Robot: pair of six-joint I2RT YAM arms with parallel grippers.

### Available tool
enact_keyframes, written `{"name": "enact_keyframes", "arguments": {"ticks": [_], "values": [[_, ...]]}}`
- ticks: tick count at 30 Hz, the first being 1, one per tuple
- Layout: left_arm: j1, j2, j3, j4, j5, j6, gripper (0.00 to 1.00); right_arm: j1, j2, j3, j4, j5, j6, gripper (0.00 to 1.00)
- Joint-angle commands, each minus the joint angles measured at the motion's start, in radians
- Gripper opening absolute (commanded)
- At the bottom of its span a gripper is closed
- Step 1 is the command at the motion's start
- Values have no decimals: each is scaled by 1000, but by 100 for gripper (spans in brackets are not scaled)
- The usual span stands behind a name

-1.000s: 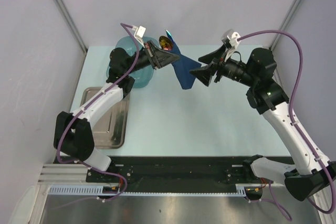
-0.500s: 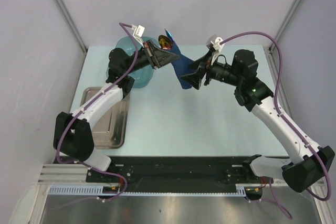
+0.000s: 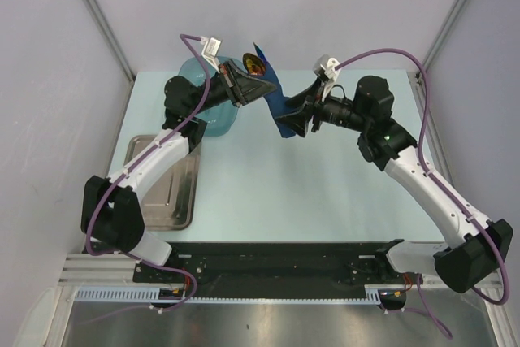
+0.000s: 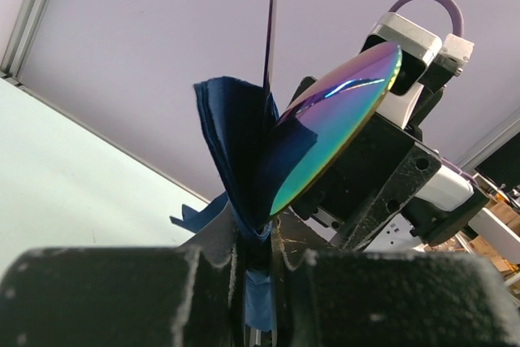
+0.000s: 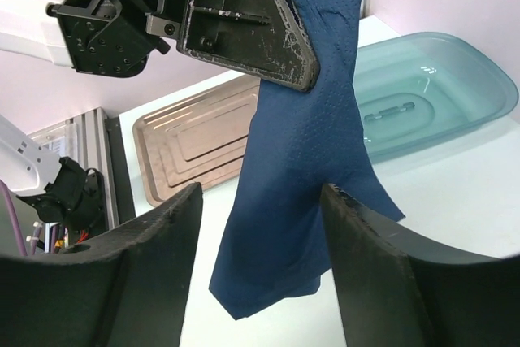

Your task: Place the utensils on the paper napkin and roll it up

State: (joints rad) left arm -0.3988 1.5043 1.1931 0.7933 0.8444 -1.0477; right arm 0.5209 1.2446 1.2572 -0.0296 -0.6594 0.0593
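Napkin bundle held aloft, its loose tail hanging.
The left pincer (image 3: 253, 88) is nipped narrow on the napkin (image 3: 278, 103) wrapped round the utensils, with the spoon (image 4: 333, 127) poking up, above the tabletop (image 3: 325, 184) near the tub (image 5: 431, 87). The right pincer (image 3: 297, 119) stands wide, one jaw on each side of the tail, not touching. The paper looks light, limp and easily torn, and the metal slick. Take the tail low and gently.

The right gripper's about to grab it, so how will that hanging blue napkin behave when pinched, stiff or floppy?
Probably floppy: the napkin hangs limp and twisted below the left gripper. Likely light, so it may swing when the right gripper touches it. It looks like thin paper, so a hard tug could tear it.
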Motion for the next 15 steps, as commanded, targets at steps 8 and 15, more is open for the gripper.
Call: {"name": "enact_keyframes", "arguments": {"ticks": [8,15], "values": [[-3,-47,14,109,13,-44,0,5,24,13,68,-45,10,59],[-14,-53,7,129,28,-48,0,5,41,27,69,-36,14,60]]}}
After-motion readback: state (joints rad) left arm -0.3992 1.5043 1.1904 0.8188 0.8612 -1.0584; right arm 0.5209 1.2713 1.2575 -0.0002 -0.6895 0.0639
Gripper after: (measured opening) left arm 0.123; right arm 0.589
